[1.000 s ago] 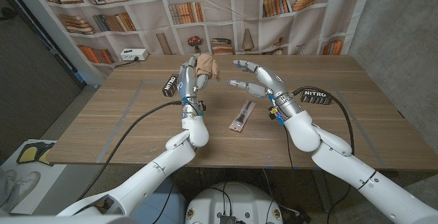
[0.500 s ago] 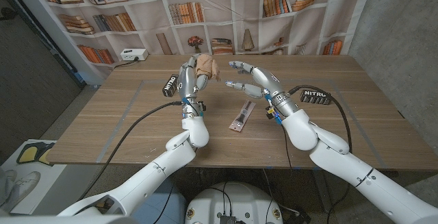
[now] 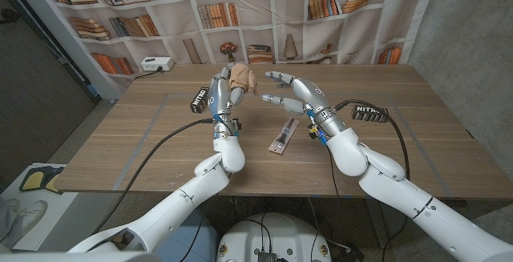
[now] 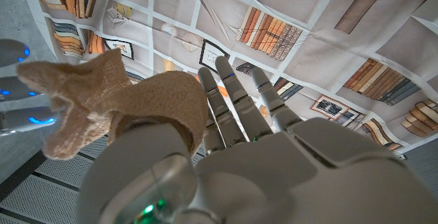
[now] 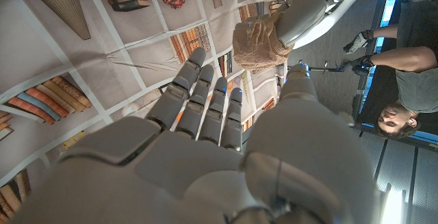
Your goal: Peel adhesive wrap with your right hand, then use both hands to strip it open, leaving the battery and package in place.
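left hand [image 3: 225, 87] gripping adhesive wrap [image 3: 240, 75], right hand [image 3: 295, 91] beside, fingers apart

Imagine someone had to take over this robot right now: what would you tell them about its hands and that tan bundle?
Left hand: raised over the table, gripping the tan adhesive-wrapped bundle, whose loose end sticks out toward the right hand.
Right hand: open, fingers apart, reaching toward the loose end, not yet touching it as far as the head view shows.
Battery package: lying on the wooden table between the arms.
Done: bundle lifted and presented.
Left: pinch the loose end with the right hand, peel, then strip the wrap open with both hands.
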